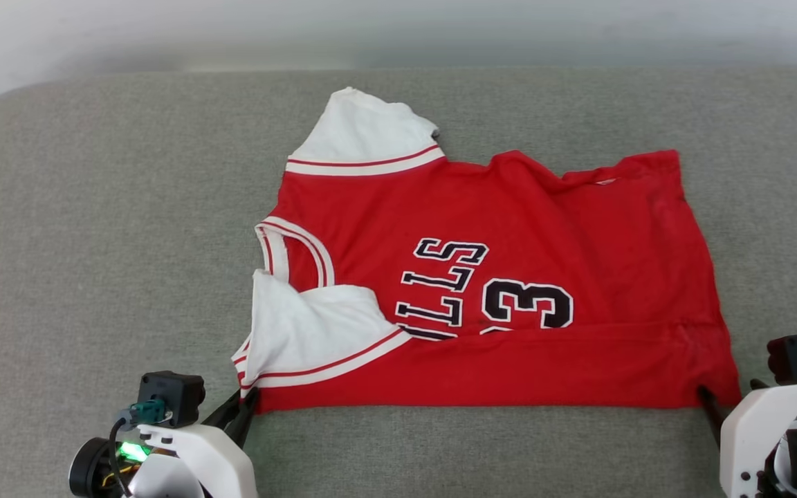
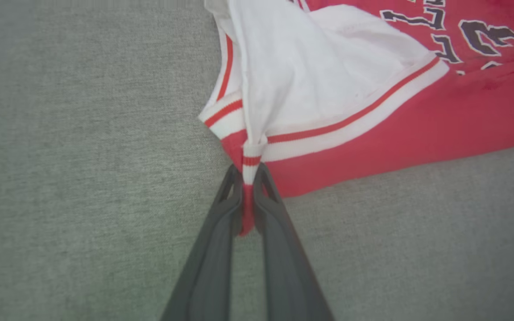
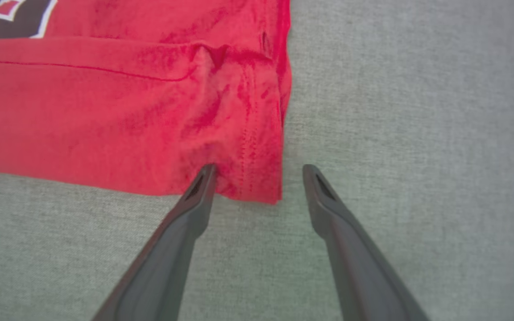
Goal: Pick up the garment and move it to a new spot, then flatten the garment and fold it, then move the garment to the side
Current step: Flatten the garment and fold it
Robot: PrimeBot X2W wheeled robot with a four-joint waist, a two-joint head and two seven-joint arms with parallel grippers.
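- Left gripper point(image 2: 248, 174): two long dark fingers point(image 2: 221, 232) drawn together and clamped on a bunched corner of the garment point(image 2: 373, 116). A narrow strip of red and white striped trim is pinched between them and pokes out below the grip.
- Right gripper point(image 3: 259, 168): fingers point(image 3: 181, 223) standing well apart, nothing held. One tip touches the red cloth at the near edge of the garment's hem corner. The other tip lies on the bare covering just beside that corner.
- Garment, position: lying flat and sideways on the grey woven surface point(image 1: 94, 242), about the middle of it, between the two grippers. The neck end faces the robot's left and the hem faces its right.
- Garment, near edge: a long band of red cloth is folded up over the body. It covers the lower part of the black, white-outlined lettering point(image 1: 443, 283) and of the numeral point(image 1: 526, 303).
- Near sleeve point(image 1: 308, 332): white with striped trim, folded in over the red body, just above the left gripper's hold.
- Far sleeve point(image 1: 364, 135): white, lying out flat and pointing away from the robot.
- Collar point(image 1: 295, 252): red and white striped, curved, open toward the robot's left.
- Hem corner, right side: rumpled, with small creases running up from the near edge.
- Left wrist housing point(image 1: 184, 456): white casing with a dark camera block and a small green light, at the lower left of the head view.
- Right wrist housing point(image 1: 772, 429): white casing with a dark block, at the lower right.
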